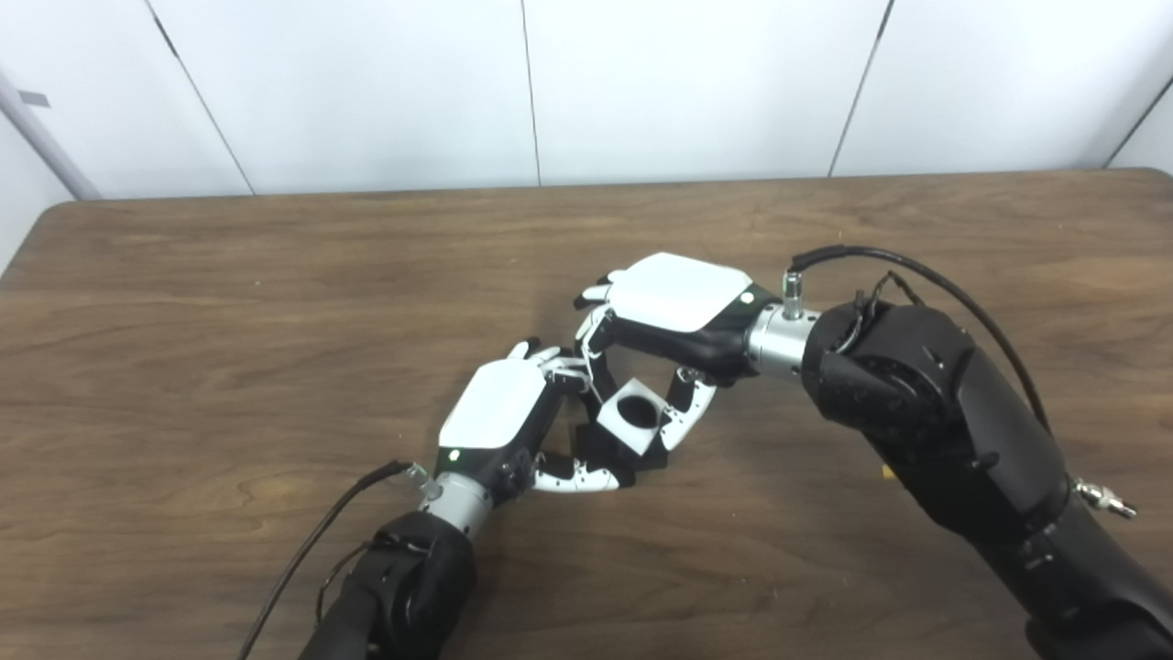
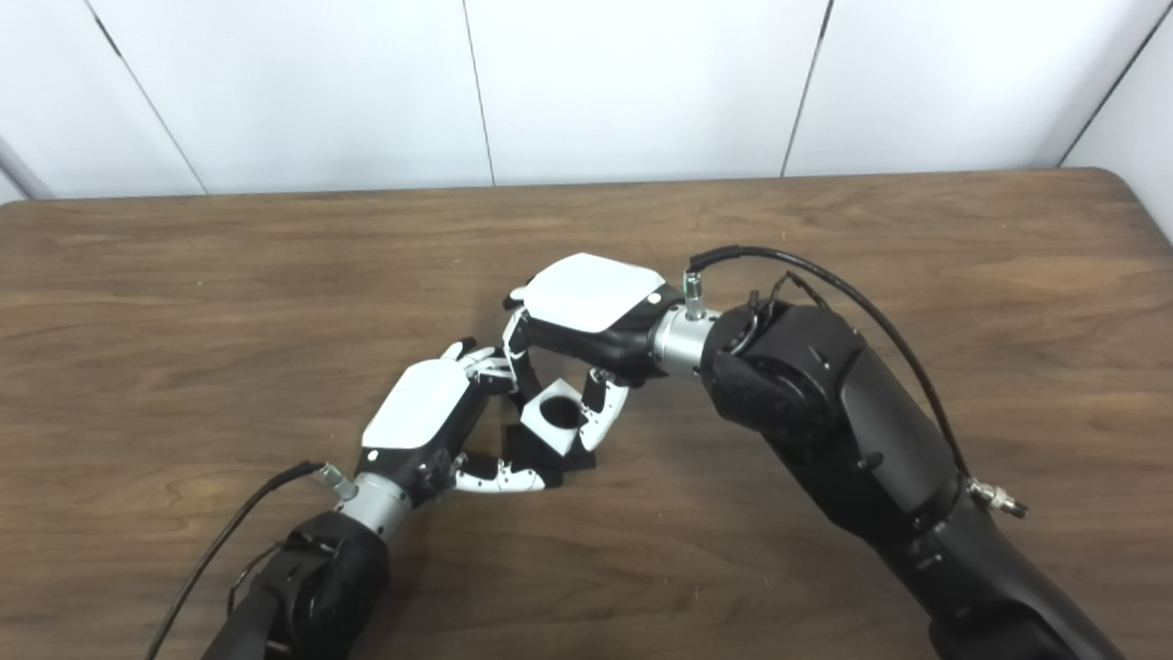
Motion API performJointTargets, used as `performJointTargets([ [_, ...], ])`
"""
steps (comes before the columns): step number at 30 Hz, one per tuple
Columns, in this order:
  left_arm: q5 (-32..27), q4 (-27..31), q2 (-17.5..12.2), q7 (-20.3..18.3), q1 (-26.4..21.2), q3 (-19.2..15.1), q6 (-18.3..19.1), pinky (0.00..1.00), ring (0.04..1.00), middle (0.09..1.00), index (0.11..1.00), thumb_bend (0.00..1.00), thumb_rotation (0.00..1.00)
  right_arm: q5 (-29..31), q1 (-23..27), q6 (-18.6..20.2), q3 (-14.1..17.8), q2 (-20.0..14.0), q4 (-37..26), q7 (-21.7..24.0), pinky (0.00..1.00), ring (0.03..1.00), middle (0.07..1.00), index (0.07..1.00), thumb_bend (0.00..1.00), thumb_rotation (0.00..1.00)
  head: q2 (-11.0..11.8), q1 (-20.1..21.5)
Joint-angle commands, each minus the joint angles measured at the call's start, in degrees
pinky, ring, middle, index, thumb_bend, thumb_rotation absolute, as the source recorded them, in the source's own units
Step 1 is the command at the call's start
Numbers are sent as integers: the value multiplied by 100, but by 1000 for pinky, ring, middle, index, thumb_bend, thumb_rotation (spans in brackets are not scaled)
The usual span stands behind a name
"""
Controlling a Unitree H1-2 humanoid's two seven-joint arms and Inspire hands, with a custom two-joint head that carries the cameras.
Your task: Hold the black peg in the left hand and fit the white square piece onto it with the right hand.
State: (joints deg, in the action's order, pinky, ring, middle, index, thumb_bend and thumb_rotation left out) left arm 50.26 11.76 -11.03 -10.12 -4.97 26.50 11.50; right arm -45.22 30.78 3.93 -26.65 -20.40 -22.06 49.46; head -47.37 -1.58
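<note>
My left hand [image 1: 513, 417] is shut on the black peg piece [image 1: 600, 451], gripping its dark base between thumb and fingers near the table's middle. My right hand [image 1: 674, 316] is shut on the white square piece [image 1: 634, 415], which has a round hole in its middle. The white piece sits tilted on top of the black piece, touching it. The peg itself is hidden under the white piece. Both show in the right eye view too: the white piece [image 2: 557, 412] over the black piece [image 2: 531, 451].
The brown wooden table [image 1: 275, 302] spreads all around the hands. A white panelled wall [image 1: 550, 82] stands behind its far edge. Black cables run off each wrist.
</note>
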Motion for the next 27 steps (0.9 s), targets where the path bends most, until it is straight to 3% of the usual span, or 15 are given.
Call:
performJointTargets([
  [1,-2,-194,-26,-402,118,149,109,1000,901,793,484,524,54,-8,164,-83,44,-7,-81,-93,957,931,780,485,523,135,-5,-7],
  [21,-28,-223,-29,-381,119,154,101,1000,902,794,484,524,54,-36,73,-233,98,26,80,-396,934,922,783,490,525,148,-41,16],
  [22,-35,-225,-29,-377,122,153,96,1000,901,794,484,524,54,-36,71,-239,100,24,85,-406,929,921,784,533,737,184,-41,16],
  [24,-41,-218,-28,-386,125,156,102,1000,901,795,484,523,54,-20,59,-248,124,25,87,-445,920,919,789,577,938,228,-74,36],
  [27,-21,-203,-25,-396,127,166,116,1000,901,795,484,524,54,-28,53,-208,150,24,55,-419,919,923,799,600,995,251,-82,35],
])
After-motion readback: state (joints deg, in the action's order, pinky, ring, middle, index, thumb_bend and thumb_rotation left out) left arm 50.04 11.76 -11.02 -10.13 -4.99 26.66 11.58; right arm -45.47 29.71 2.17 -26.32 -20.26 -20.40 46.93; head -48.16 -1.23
